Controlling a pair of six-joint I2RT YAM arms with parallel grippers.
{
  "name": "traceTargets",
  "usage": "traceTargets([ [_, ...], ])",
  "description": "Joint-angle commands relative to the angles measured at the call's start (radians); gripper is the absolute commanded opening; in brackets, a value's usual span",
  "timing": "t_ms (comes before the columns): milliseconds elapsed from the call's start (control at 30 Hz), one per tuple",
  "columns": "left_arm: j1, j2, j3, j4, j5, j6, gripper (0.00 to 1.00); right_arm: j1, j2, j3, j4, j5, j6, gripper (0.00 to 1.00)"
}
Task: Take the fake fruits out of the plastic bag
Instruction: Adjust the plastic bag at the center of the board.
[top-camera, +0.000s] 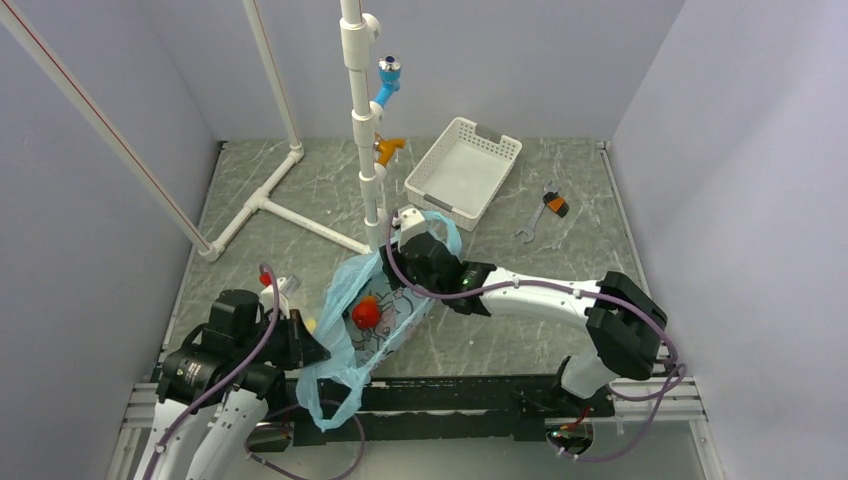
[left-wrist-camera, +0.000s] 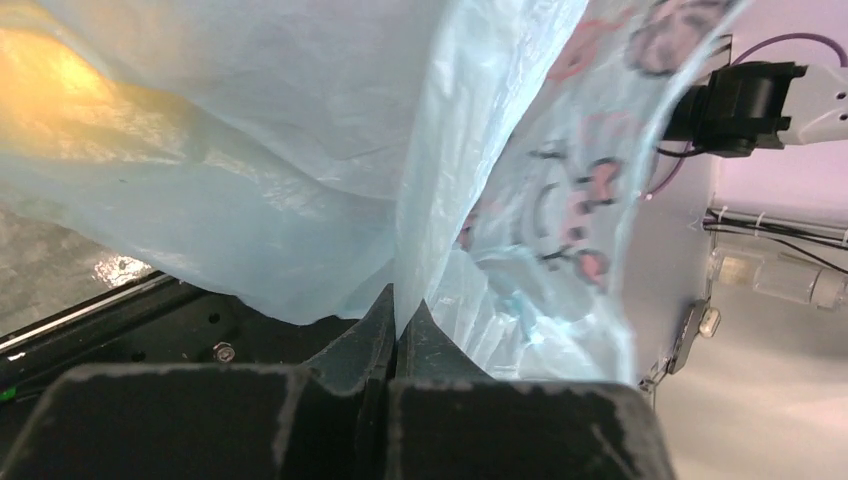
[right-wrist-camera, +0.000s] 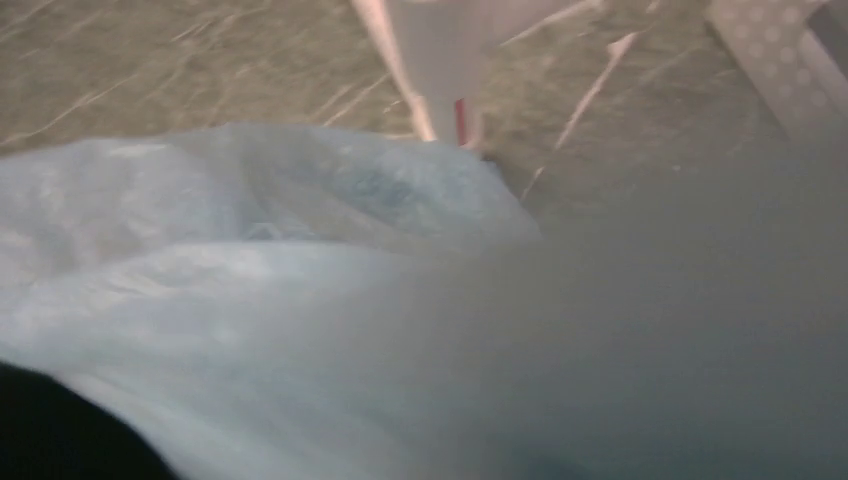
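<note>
The light-blue plastic bag lies crumpled between my two arms, one loop handle trailing toward the near edge. A red-orange round fruit shows through its open mouth. A yellow glow behind the film in the left wrist view is the yellow-orange fruit. My left gripper is shut on a fold of the bag at its near left side. My right gripper sits at the bag's far end by a handle loop. Bag film fills the right wrist view and hides its fingers. No grapes show.
A white perforated basket stands at the back, with an orange-handled wrench to its right. A white pipe frame lies at the back left, and its upright pole stands just behind the bag.
</note>
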Motion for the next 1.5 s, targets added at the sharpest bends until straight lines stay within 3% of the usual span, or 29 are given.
traceTargets([
  [0, -0.001, 0.002, -0.042, -0.018, 0.059, 0.020, 0.00, -0.026, 0.002, 0.112, -0.054, 0.100, -0.090, 0.59],
  [133, -0.002, -0.058, -0.109, 0.039, 0.098, -0.023, 0.00, -0.005, -0.035, 0.089, -0.071, -0.013, -0.077, 0.67],
  [267, -0.001, -0.116, -0.157, 0.083, 0.123, -0.063, 0.00, 0.116, -0.133, -0.025, -0.047, -0.106, -0.067, 0.74],
  [467, -0.001, -0.101, -0.196, 0.169, 0.113, -0.084, 0.00, 0.193, -0.182, -0.203, 0.041, -0.182, -0.027, 0.71],
  [633, -0.001, -0.076, -0.207, 0.219, 0.108, -0.089, 0.00, 0.198, -0.110, -0.273, 0.117, -0.171, -0.043, 0.70],
  [800, -0.001, -0.052, -0.227, 0.166, 0.077, -0.040, 0.02, 0.202, -0.030, -0.302, 0.167, -0.144, 0.015, 0.63],
  [1000, -0.002, -0.050, -0.244, 0.159, 0.115, -0.014, 0.08, 0.209, -0.032, -0.261, 0.122, -0.070, 0.016, 0.63],
  [1167, -0.003, -0.071, -0.251, 0.183, 0.114, -0.024, 0.08, 0.207, -0.119, -0.243, 0.182, -0.061, -0.039, 0.75],
  [1467, -0.003, -0.119, -0.262, 0.201, 0.087, -0.056, 0.07, 0.201, 0.023, -0.121, 0.240, -0.001, -0.147, 0.84],
])
